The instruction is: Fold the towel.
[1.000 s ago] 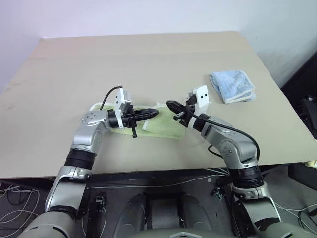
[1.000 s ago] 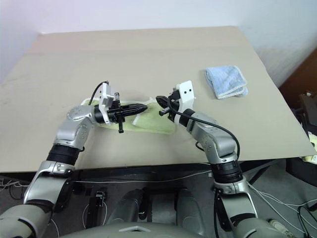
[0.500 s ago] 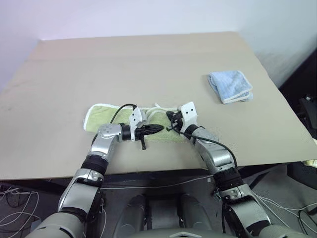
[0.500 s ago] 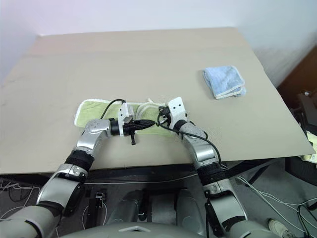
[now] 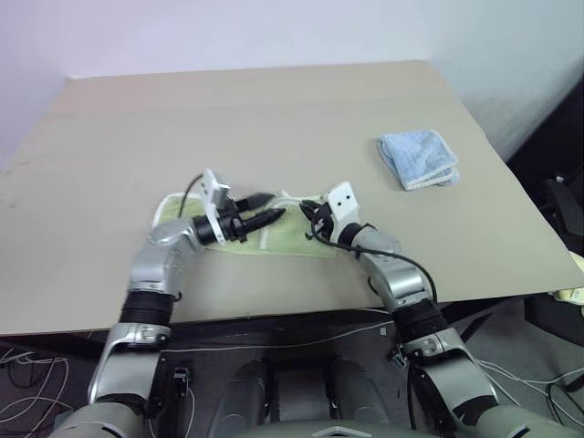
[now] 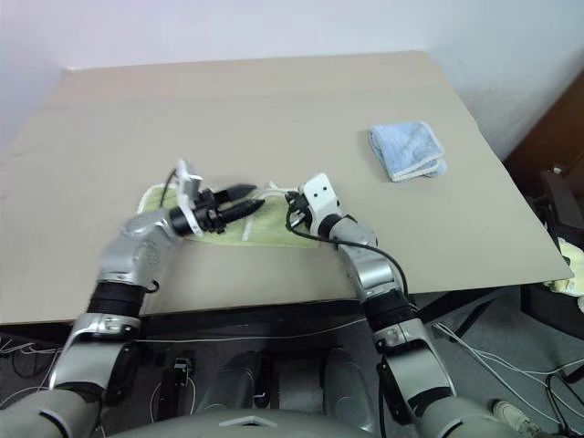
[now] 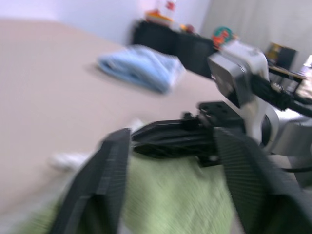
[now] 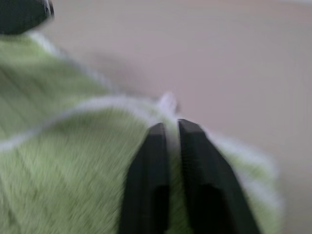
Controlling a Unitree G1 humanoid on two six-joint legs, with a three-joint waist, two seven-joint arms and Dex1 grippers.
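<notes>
The towel (image 5: 274,239), light yellow-green with white edging, lies folded on the table (image 5: 274,109) near its front edge. My left gripper (image 5: 271,206) hovers just above the towel's middle, pointing right, its fingers (image 7: 105,180) spread wide with nothing between them. My right gripper (image 5: 308,219) faces it from the towel's right end. Its fingers (image 8: 151,161) are parted only by a narrow slit, and their tips rest at the towel's white edge (image 8: 168,105). The two grippers point at each other, a short gap apart.
A smaller light blue folded cloth (image 5: 418,161) lies at the right of the table, well away from both arms. The table's front edge (image 5: 274,315) runs close below the towel. Bare tabletop stretches behind and to the left.
My left gripper has opened and pulled back a little to the left. The right gripper has sunk onto the towel's right end and its fingers have parted slightly.
</notes>
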